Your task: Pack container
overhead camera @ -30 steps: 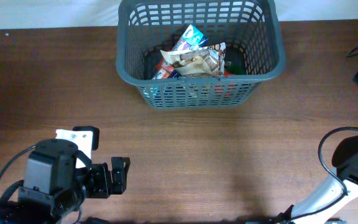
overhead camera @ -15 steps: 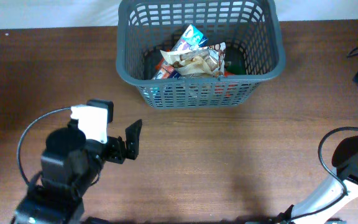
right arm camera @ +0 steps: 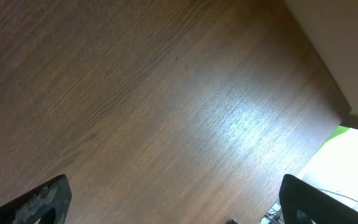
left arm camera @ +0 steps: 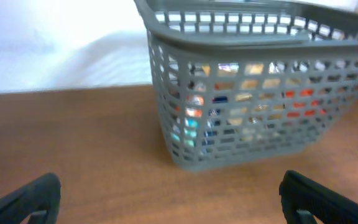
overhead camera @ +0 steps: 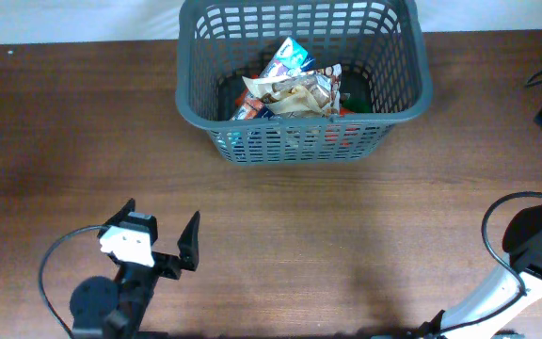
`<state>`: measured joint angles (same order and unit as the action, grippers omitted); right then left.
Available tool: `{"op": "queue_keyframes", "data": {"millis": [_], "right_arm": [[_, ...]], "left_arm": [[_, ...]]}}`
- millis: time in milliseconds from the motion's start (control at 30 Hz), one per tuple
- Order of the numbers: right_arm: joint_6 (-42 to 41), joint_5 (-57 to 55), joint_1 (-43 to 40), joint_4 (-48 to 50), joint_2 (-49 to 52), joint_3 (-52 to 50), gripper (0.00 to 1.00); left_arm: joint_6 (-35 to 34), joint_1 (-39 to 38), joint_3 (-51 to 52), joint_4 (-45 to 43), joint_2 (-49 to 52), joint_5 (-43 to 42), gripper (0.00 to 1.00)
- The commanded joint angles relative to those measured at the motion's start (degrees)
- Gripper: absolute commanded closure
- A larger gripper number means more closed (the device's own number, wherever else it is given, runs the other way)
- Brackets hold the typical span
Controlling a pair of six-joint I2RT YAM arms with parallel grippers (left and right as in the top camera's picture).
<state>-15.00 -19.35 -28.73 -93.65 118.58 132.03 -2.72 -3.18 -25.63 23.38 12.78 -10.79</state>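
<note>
The left gripper [overhead camera: 161, 229] hangs over the front-left part of the wooden desk [overhead camera: 346, 221], jaws spread wide, grasping and touching nothing. It faces the dark grey shopping basket [overhead camera: 304, 141], which stands well apart at the middle of the far edge with crumpled snack packets [overhead camera: 290, 87] inside. The right gripper [right arm camera: 179, 205], likewise released and empty, hovers near the desk's right edge

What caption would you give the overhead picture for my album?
Dark grey slotted plastic basket holding colourful packets on a brown wooden table, left arm's open claw empty nearby.
</note>
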Motion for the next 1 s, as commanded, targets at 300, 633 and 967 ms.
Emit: {"op": "queue_keyframes", "data": {"millis": [300,633,967], "right_arm": [[-0.74,-0.11,-0.17,0.02,-0.02,-0.20,0.01],[-0.74,-0.11,-0.17,0.02,-0.02,-0.20,0.01],[-0.74,-0.09,-0.17,0.02,-0.02,-0.20,0.01]], "left_arm": [[3.65,4.74,13.88,-19.89,-8.63,-2.16,0.01],[3.72,6.21,20.28,-29.90,-11.91,-2.34,0.01],[4.07,8.66,22.91,-31.28,-12.50,-2.34,0.01]]}}
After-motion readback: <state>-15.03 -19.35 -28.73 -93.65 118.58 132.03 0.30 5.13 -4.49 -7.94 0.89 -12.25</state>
